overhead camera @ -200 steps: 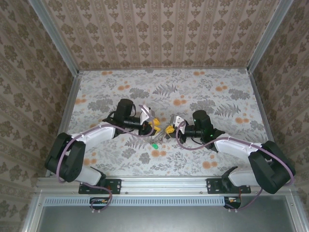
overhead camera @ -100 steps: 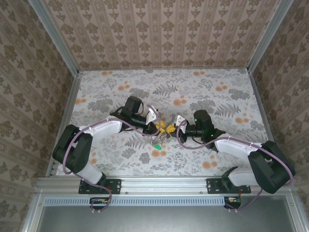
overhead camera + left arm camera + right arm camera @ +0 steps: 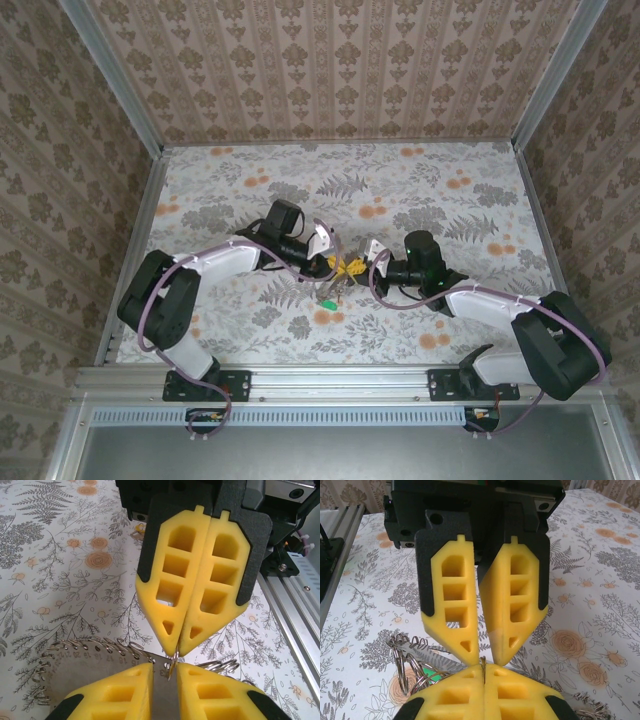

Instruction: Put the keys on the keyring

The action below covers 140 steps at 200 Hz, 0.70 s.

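table (image 3: 450, 170): grey ferns, orange flowers | fingers (image 3: 149, 582): yellow | keyring (image 3: 90, 662): silvery

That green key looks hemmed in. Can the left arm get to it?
Probably yes. The green key is up among the metal loops, just on the near side of the left pincer, with loops around it, though that pincer is at the keyring.

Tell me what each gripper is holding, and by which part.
Right gripper, shut, pinches a thin wire loop at the edge of the keyring. Left gripper: jaws slightly apart beside that loop; a grip cannot be told.
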Tool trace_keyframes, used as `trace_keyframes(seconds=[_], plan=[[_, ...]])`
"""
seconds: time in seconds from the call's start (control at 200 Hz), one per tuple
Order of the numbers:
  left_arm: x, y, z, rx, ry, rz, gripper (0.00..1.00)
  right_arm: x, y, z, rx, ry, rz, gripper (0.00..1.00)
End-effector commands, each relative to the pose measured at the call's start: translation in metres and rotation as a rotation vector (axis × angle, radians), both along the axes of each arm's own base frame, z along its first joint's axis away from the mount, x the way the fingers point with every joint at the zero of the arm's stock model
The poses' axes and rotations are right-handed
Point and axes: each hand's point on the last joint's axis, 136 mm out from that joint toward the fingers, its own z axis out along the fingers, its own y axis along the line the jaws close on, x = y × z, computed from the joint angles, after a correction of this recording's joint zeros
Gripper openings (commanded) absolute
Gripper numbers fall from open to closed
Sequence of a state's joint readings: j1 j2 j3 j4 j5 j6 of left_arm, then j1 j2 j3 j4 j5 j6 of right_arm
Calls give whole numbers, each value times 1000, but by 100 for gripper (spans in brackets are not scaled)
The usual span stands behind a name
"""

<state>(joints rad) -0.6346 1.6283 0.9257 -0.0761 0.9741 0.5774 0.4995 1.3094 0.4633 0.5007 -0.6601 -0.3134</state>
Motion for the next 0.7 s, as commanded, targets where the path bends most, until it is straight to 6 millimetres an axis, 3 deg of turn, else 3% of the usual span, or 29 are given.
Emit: trace_keyframes(seconds=[0.0,0.285,0.405,0.48,0.64,0.695], plan=[[2,-5,3,-9,-25,-24,19,0,2,10,39,-29,22,0],[2,-9,1,-3,-11,-44,21,3,4,15,67,-24,18,0],[0,-10,1,1,-7,-55,11,4,5,17,71,-23,25,0],[-3,-11,2,4,5,-76,0,3,6,17,71,-20,28,0],[-2,-10,2,-1,-2,-66,0,4,2,9,30,7,5,0],[2,-9,5,-14,-23,-46,0,3,-3,3,-5,20,-11,6]])
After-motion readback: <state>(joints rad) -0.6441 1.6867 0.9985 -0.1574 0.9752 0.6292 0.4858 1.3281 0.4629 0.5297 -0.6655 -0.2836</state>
